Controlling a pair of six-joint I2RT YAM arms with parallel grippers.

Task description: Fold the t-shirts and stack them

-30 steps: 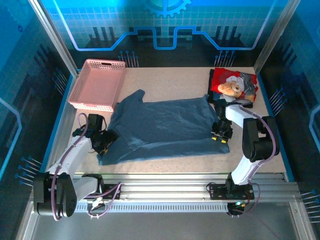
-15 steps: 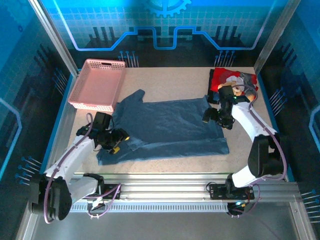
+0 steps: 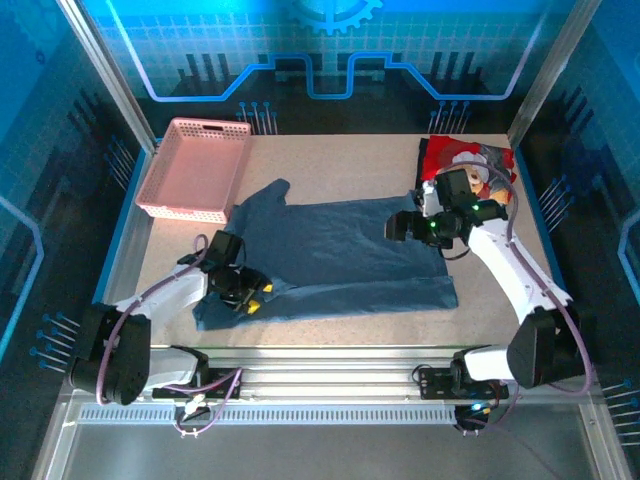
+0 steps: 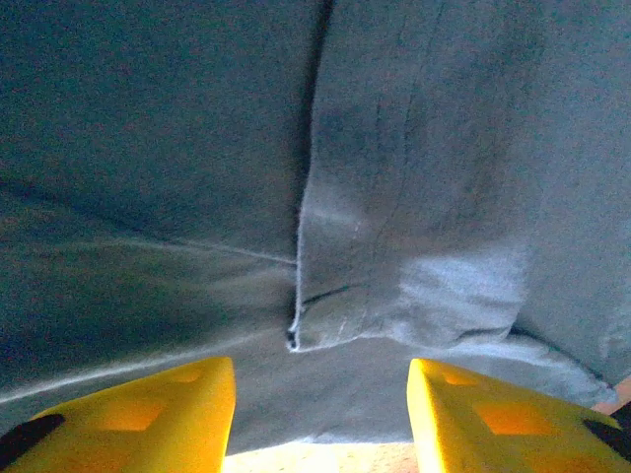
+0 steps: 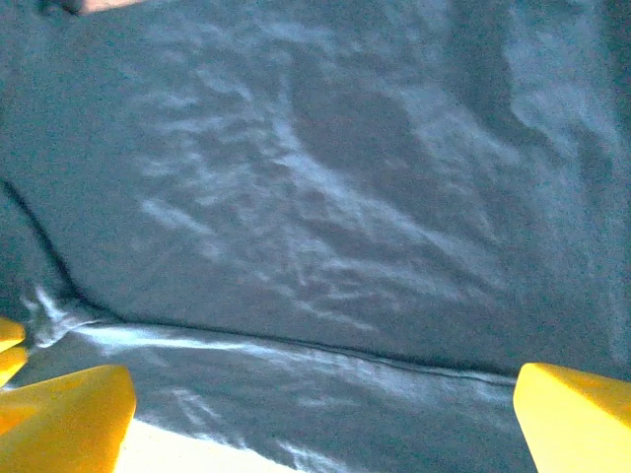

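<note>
The slate-blue t-shirt [image 3: 340, 255] lies spread out across the middle of the worktop [image 3: 340, 160]. It is soft, matt knit cloth, its body a broad rectangle. One sleeve [image 3: 268, 195] points toward the far left. Along the near side the cloth is doubled over into a long, flat strip.

My left tool [image 3: 250, 295] sits low on the shirt's near left part. Its yellow fingers [image 4: 148, 414] stand a moderate way apart with nothing pinched between them. Just ahead of them lies a turned-up hem corner [image 4: 325, 325] with two fine rows of stitching.

My right tool [image 3: 398, 228] hovers above the shirt's far right part with its jaws spread wide. Under it the cloth shows shallow, branching wrinkles and one straight seam ridge running across.

The red and black t-shirt [image 3: 470, 165] lies folded into a small rectangle at the far right corner, just beside the blue one. Its brown teddy-bear print faces up.

At the far left stands a pink lattice basket [image 3: 195, 170], a rectangle of rigid plastic with perforated walls, close to the sleeve. The worktop is pale beige with a fine speckle.
</note>
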